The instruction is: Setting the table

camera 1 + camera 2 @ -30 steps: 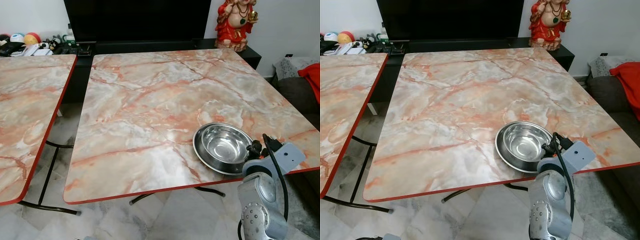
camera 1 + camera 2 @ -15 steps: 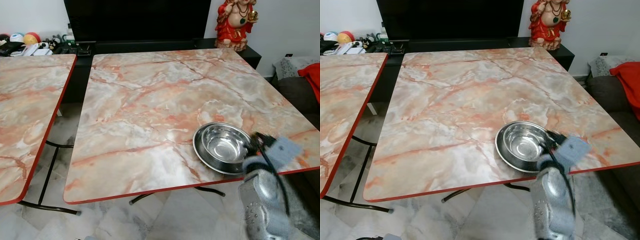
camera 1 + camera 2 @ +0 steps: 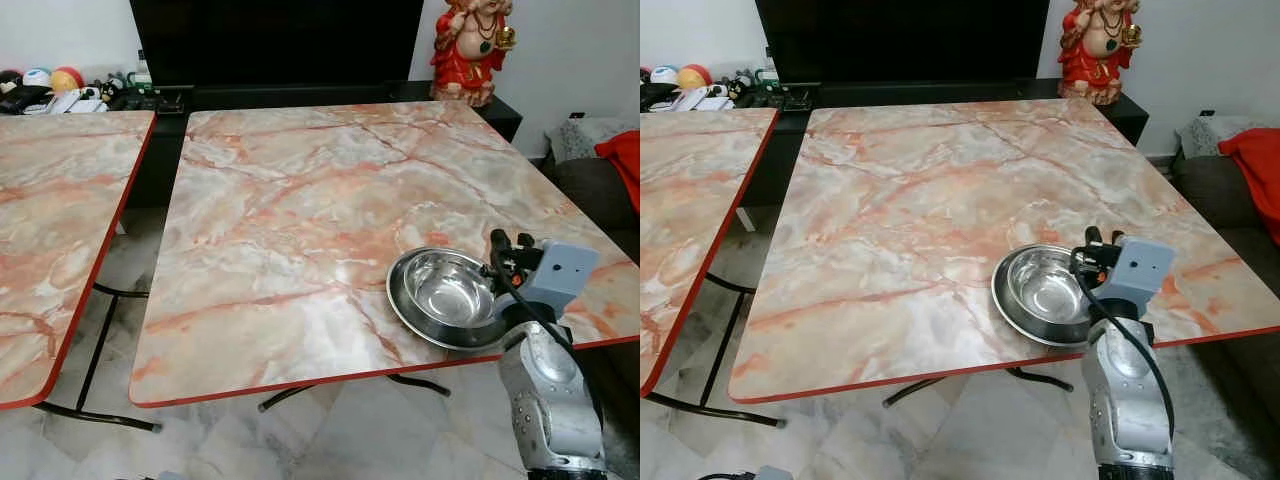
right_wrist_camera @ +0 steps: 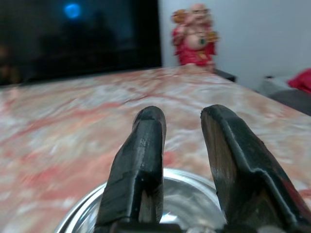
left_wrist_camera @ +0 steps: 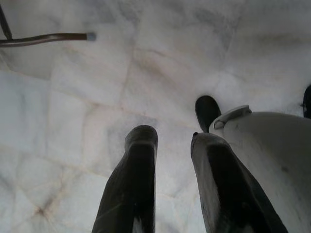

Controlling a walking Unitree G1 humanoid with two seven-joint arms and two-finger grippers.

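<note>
We see a marble-patterned table (image 3: 300, 220) with a red edge, and on it, close to the middle of the front edge, a steel bowl (image 3: 447, 296) sitting inside a second, slightly wider steel bowl. Both rest flat on the table, just inside its front edge. Our right hand (image 3: 505, 243) hovers at the right side of the bowls, above their rim, with its two black fingers (image 4: 141, 160) pointing across the table toward the far wall. The fingers stand a little apart with a clear gap between them, and they hold nothing; in the right wrist view the bowl's shiny rim lies just beneath them. Our left hand (image 5: 172, 160) hangs low over the pale tiled floor (image 5: 73, 97), fingers slightly parted and empty. A second table (image 3: 60, 220) of the same pattern stands to the left, well apart. A red figurine (image 3: 468, 45) stands on the dark cabinet beyond the far right corner.
</note>
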